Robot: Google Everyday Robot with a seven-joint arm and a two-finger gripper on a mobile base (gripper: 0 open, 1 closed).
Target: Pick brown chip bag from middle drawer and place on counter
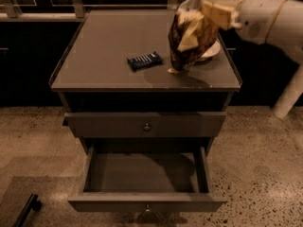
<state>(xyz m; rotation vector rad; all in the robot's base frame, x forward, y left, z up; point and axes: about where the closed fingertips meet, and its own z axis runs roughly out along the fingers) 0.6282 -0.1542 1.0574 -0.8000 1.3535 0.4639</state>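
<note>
Note the pincer (214, 11) clenched on the top of the brown chip bag (187, 48), tilted over the right front of the desk (104, 56), lower corner at or touching the surface. Expect toppling against the white bowl (212, 52) just behind upon release at this tilt. Count: one bag, one bowl, one dark-blue packet (144, 60), one upper drawer (180, 124), one open lower drawer (109, 203).
</note>
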